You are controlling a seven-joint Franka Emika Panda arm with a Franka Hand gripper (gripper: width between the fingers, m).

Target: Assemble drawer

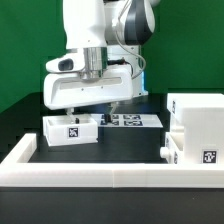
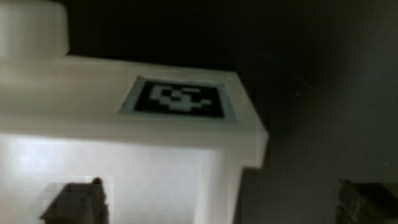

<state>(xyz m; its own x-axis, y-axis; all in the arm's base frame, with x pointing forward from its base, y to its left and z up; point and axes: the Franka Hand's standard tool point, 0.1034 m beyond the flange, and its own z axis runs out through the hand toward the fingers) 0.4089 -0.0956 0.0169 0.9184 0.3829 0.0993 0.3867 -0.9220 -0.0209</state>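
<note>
Showing an early stage of drawer assembly, with the parts lying on the black table. The tall case stands at the exterior view's right. One low tray lies at that view's left, well apart from the case. A second tray sits low against the front of the case, and whether it merely touches the case or has partly entered it cannot be told. The marker board lies flat between the first tray and the case, and the border rail runs along the front. The gripper hangs low astride one wall of the first tray. In the wrist view its fingers stand wide apart with nothing clamped between them, and a white tagged part, judged to be that tray, fills the left part of the field beneath. Judged progress: no part is in hand, and at least the first tray is not yet grasped, carried across or slid into the case.
</note>
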